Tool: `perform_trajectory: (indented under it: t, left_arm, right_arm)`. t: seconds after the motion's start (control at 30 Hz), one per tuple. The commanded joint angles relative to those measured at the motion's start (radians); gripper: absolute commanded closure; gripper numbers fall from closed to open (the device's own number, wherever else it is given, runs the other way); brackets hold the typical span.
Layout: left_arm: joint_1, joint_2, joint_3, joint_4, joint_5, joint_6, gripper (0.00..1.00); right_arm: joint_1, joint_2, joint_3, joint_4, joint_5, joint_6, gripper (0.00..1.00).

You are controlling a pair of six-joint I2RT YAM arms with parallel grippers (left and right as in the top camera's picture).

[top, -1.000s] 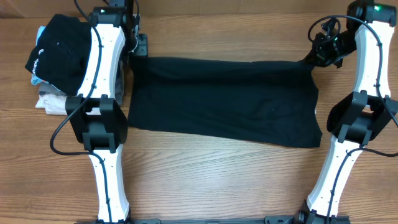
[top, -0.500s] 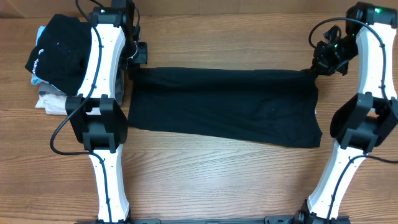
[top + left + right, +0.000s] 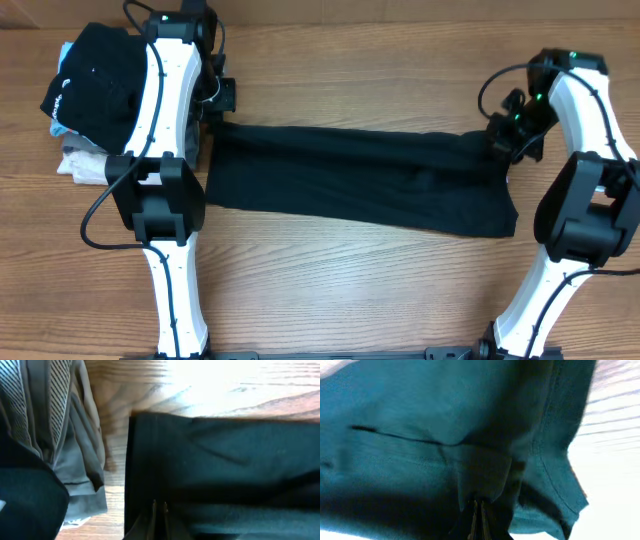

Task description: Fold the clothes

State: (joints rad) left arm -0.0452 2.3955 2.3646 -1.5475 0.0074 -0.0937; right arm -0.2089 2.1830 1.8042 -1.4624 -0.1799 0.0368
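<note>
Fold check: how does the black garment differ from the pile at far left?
The black garment spreads wide; the pile is a compact heap. Garment is all black; pile mixes black, grey, white. The left tool and right tool pinch the garment; no tool holds the pile. Both sit on the table.

Dark cloth [image 3: 420, 460] in right hand [image 3: 476, 510]

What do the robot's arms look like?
The left arm and right arm are long white tubes linked by chunky black joints. Thin black cables loop beside them. A tiny green light glows on the right arm. The left gripper and right gripper are dark, with slim fingers.
</note>
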Motion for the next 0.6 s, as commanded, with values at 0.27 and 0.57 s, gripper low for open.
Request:
perform_trajectory:
  t: [0.27,0.57]
  left_arm:
    - [-0.029,-0.034,-0.072,-0.039,-0.026,0.013,0.96]
    - [-0.024,-0.034,-0.121,-0.06,-0.096,0.013,0.52]
  right_arm:
    - [-0.058,-0.034,-0.085,0.054,0.015,0.013,0.96]
    - [-0.064,-0.034,-0.085,0.028,0.015,-0.018,0.69]
